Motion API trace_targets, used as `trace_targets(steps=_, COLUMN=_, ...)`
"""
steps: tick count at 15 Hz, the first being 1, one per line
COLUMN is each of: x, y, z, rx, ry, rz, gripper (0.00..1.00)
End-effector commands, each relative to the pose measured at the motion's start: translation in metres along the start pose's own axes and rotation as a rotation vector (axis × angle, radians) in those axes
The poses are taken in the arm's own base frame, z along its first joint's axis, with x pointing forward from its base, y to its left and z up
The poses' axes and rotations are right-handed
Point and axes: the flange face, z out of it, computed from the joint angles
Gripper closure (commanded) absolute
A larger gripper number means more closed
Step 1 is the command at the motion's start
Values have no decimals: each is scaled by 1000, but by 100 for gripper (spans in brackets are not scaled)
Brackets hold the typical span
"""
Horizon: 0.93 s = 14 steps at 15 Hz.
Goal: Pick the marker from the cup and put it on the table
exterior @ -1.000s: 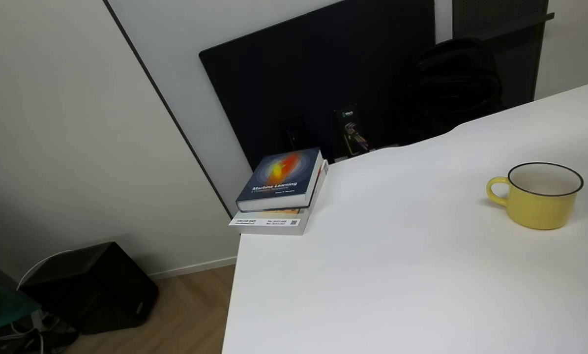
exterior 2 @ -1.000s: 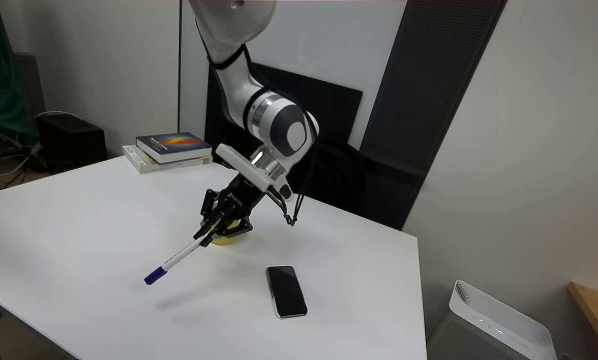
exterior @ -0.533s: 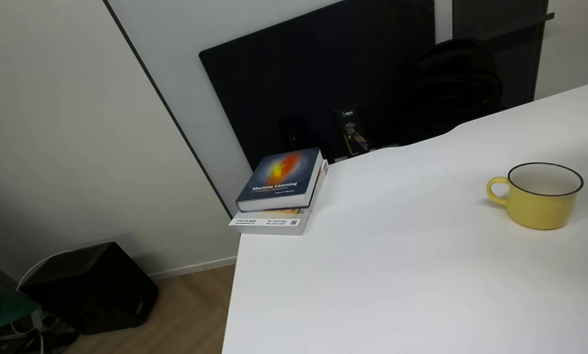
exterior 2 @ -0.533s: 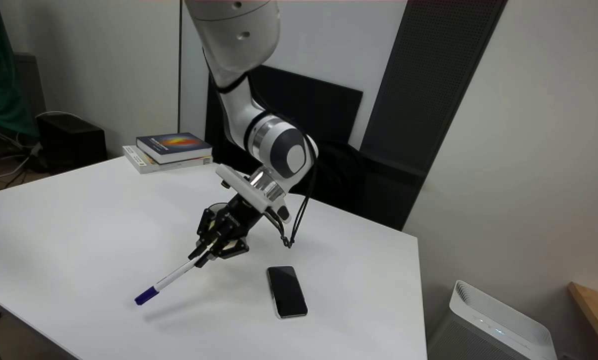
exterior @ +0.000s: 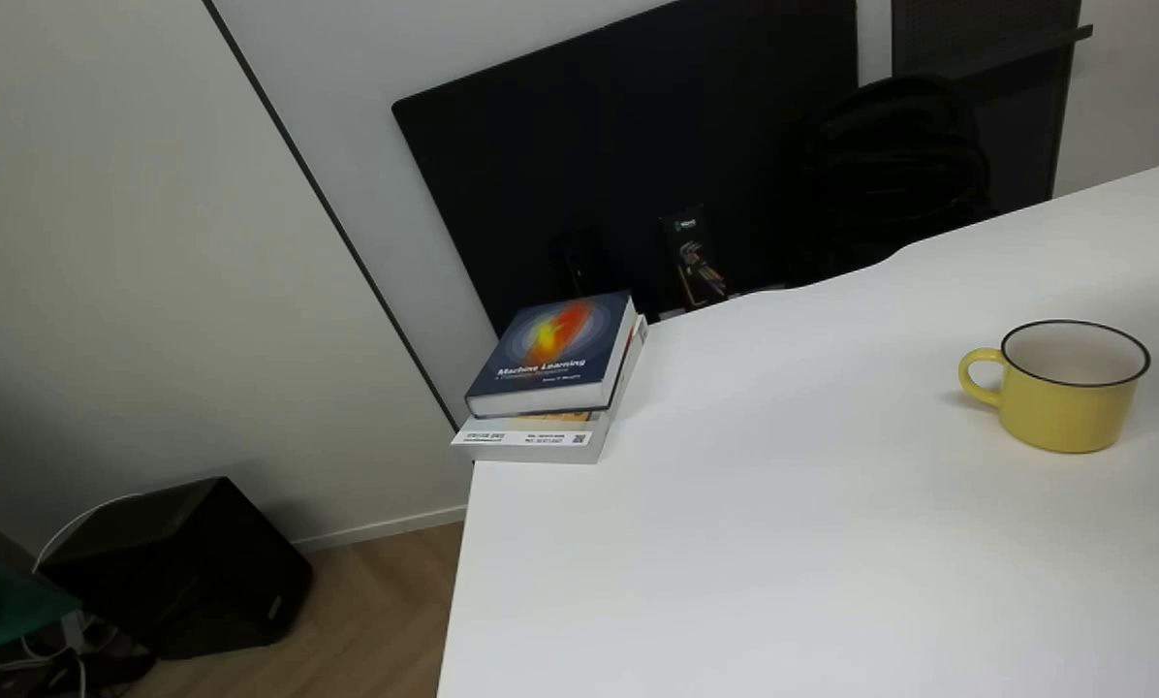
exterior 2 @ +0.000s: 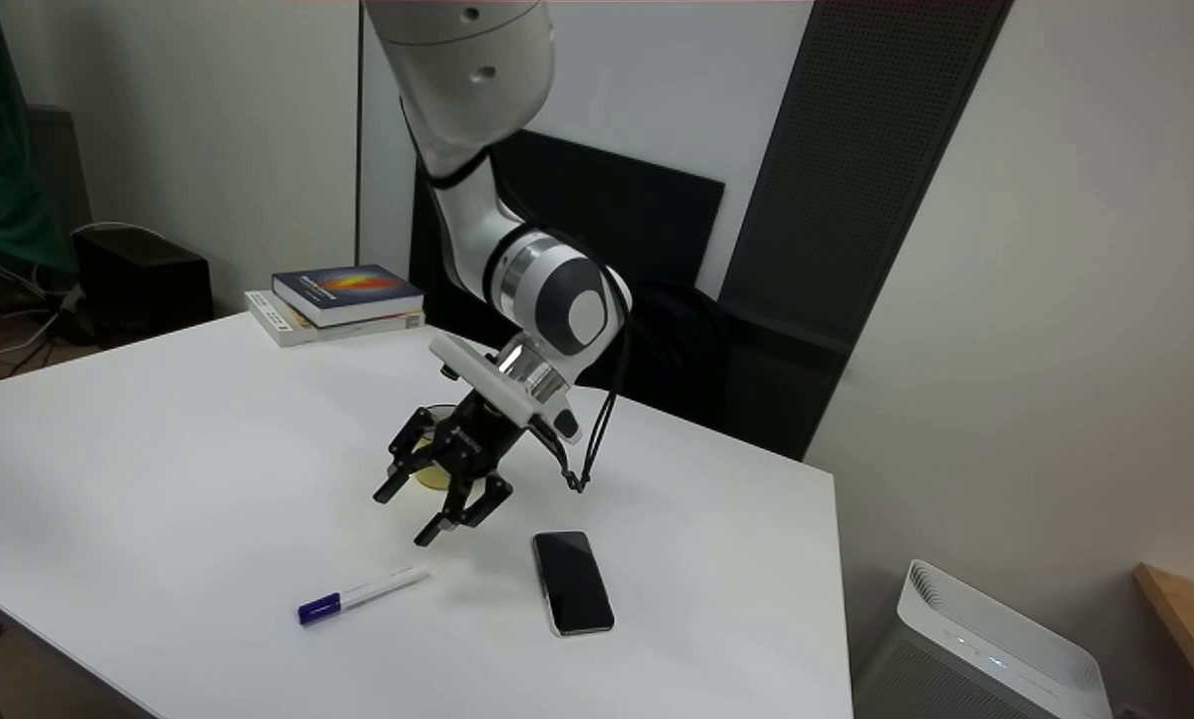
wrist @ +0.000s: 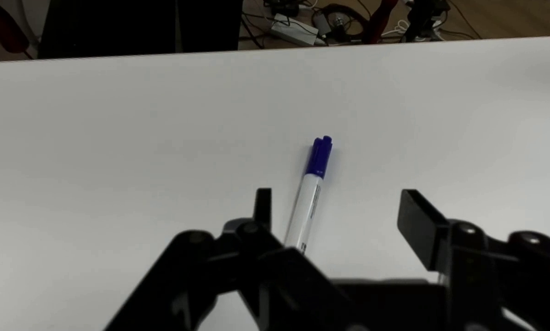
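Since the marker [exterior 2: 362, 596] lies on the table [exterior 2: 707, 559], clear of the cup [exterior: 1069, 417], placing looks finished; gripper [exterior 2: 404, 516] partly hides the cup in an exterior view, jaws apart, empty. Next, likely: back off without nudging. Marker slim, white, plastic-looking, blue-capped; cup round, yellow, dark-rimmed; table smooth, white.

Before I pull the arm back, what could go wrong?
Mug: partly hidden behind the open gripper in an exterior view, so retracting might clip it; clearance unclear.
Pen: lying loose on the table, it could roll if bumped.
Phone: it also lies there; a low sideways swing might hit it.
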Motion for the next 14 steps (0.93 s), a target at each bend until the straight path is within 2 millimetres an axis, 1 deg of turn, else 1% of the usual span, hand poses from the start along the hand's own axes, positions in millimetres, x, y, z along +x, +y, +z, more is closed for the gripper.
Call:
trace_targets(steps=1, x=-7, y=-13, z=-18, rx=-55, ry=92, rz=13, gripper=1)
trace_targets(steps=6, x=-17, y=-31, z=-40, rx=-70, ry=209, rz=-60, gripper=0)
trace_targets(steps=10, x=-28, y=-43, z=-57, rx=-94, ry=365, rz=-105, gripper=0)
trace_targets(steps=14, x=-39, y=-48, z=-65, rx=-116, ry=508, rz=-165, gripper=0)
